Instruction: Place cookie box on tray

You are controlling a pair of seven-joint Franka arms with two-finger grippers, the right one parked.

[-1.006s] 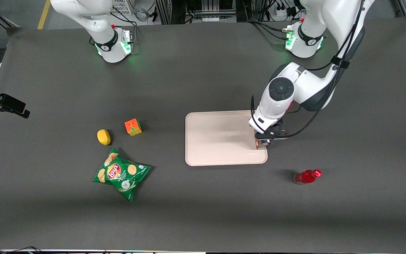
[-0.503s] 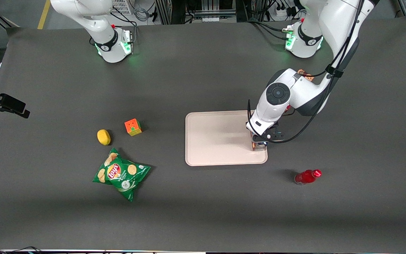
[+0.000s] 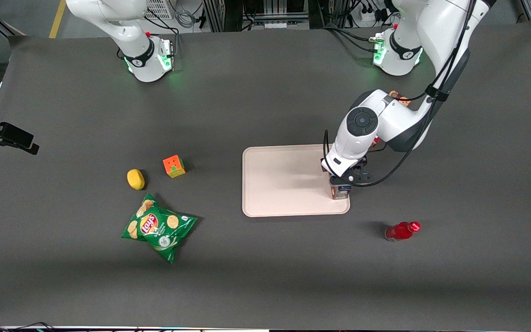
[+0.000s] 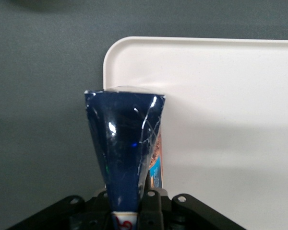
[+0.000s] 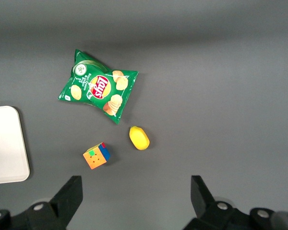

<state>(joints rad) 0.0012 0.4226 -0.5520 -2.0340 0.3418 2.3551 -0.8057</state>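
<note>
One claw (image 3: pixel 340 183) is at work, low over the tray (image 3: pixel 284 184), at the tray corner that lies nearest the front camera on the working arm's side. It is clamped on the cookie box (image 4: pixel 127 148), and the wrist view shows the dark navy carton held upright, running from the claw (image 4: pixel 127 211) down to the tray (image 4: pixel 230 120). The carton's lower end sits just inside the tray's rounded corner, close against the low rim; whether it touches the tray floor I cannot tell. A strip of brown cookie print shows along one narrow side of the carton, and a bit of white with red shows at its upper end between the fingers. In the front view only a small piece of the cookie box (image 3: pixel 340 192) shows under the wrist, inside the tray's edge.

A red bottle (image 3: pixel 402 230) lies on its side on the dark tabletop (image 3: pixel 265 276), near that same tray corner but apart from it, nearer the front camera. Toward the parked arm's end of the tabletop are three more things, well apart from the tray: a colourful puzzle cube (image 3: pixel 174 166), a yellow lemon (image 3: pixel 135 179) beside it, and a green chip bag (image 3: pixel 158 227) lying flat, nearer the front camera than both. The parked arm's wrist view shows the same chip bag (image 5: pixel 98 88), lemon (image 5: pixel 139 138) and cube (image 5: pixel 97 155), with a corner of the tray (image 5: pixel 7 143).
</note>
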